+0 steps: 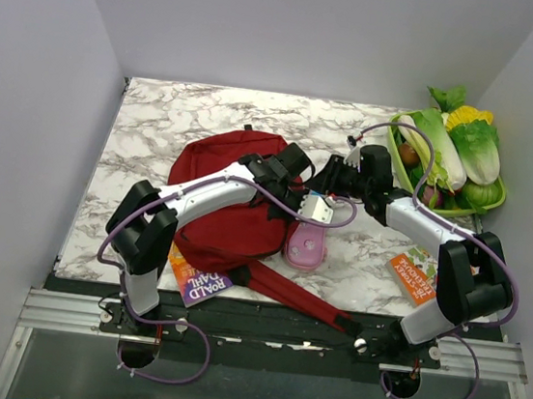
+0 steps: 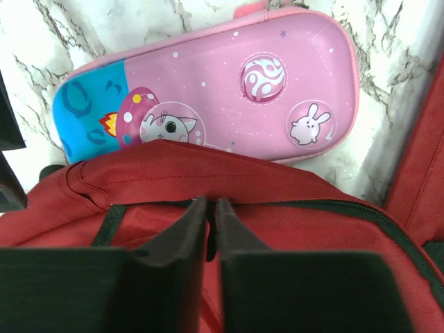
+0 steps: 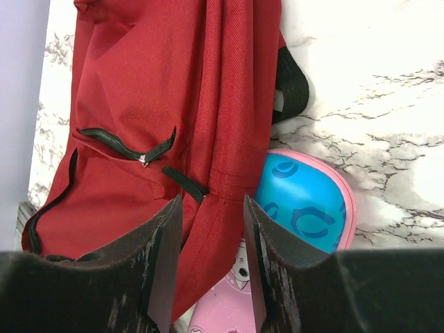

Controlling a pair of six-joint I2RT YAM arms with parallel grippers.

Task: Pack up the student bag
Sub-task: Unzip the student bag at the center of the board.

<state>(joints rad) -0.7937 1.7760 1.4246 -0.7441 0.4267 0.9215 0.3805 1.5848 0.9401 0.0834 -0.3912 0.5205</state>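
Left pincer (image 2: 208,202): fingers drawn almost together, with a thin slit between them. The tips sit on the black zip line of the student bag (image 2: 312,243). Whether any fabric is caught in the slit cannot be told.

Right pincer (image 3: 211,201): fingers stand apart, clamped on nothing. A fold of the bag's red cloth shows through the gap, below the tips.

Student bag: lies flat on the marble counter (image 1: 160,118), left of centre. Both pincers reach over its right side in the overhead view. One red strap (image 1: 298,299) trails toward the near edge.

Pink pencil case (image 2: 243,90): lies against the bag's right side, the red cloth overlapping its edge. Its blue end shows just right of the right pincer's fingers.

Purple book (image 1: 200,284): protrudes from under the bag's near edge.
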